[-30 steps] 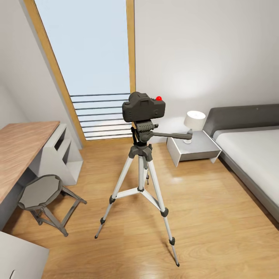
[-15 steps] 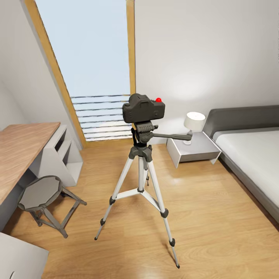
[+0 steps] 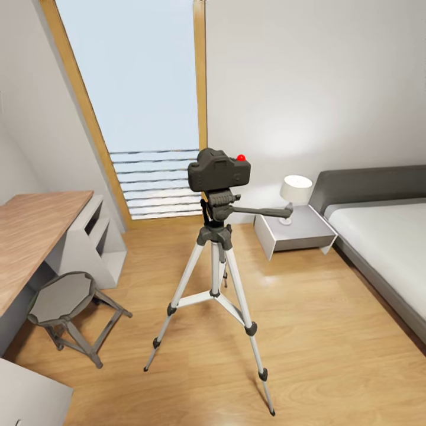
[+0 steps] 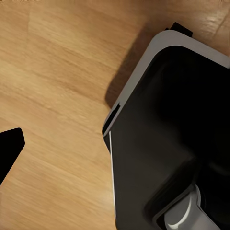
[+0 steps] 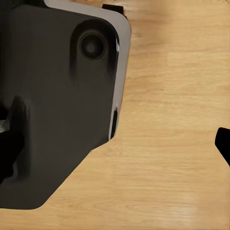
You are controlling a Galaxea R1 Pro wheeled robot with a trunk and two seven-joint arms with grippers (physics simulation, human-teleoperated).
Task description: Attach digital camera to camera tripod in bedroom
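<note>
The digital camera point(image 3: 219, 170), dark grey with a humped top and a red dot, sits upright on the pan head of the camera tripod point(image 3: 214, 260). The tripod stands on the bedroom's wood floor in the middle of the head view, its silver legs spread and its long handle point(image 3: 263, 210) pointing right. In the left wrist view one black fingertip point(image 4: 8, 149) hangs over bare floor beside my dark base point(image 4: 172, 143). In the right wrist view another fingertip point(image 5: 224, 143) hangs likewise near the base point(image 5: 57, 96). Both fingertips sit at the pictures' edges with nothing held.
A grey round stool point(image 3: 62, 302) stands left of the tripod, beside a wood-topped desk point(image 3: 29, 236) and a white shelf point(image 3: 94, 236). A nightstand point(image 3: 296, 234) with a lamp point(image 3: 296, 189) and the bed point(image 3: 384, 236) are at the right. The tall window point(image 3: 142, 89) is behind.
The head view has drawn back a little and tilted up, so the whole room has shifted. The camera stays on the tripod, unmoved.
</note>
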